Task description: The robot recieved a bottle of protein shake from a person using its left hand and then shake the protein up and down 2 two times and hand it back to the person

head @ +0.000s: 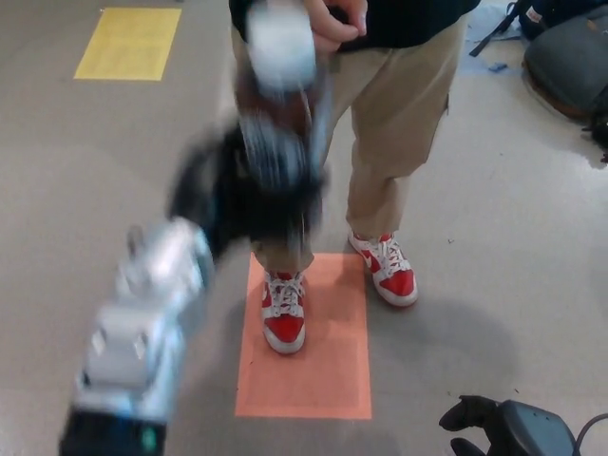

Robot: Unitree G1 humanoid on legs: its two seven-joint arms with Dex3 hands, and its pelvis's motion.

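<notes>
The dark brown protein shake bottle (pixel 280 109) with a white cap is blurred by fast motion, raised high in the middle of the head view. My left hand (pixel 242 195) is shut on its lower half, the silver forearm reaching up from the lower left. The person (pixel 399 104) stands just behind it in tan trousers, one hand (pixel 337 19) held closed at the waist above the cap. My right hand (pixel 475 423) shows only as dark fingers at the bottom right edge, holding nothing.
One of the person's red and white shoes (pixel 285 318) stands on an orange floor patch (pixel 309 337). A yellow patch (pixel 128 43) lies at the far left. A dark bag (pixel 565 57) sits at the top right.
</notes>
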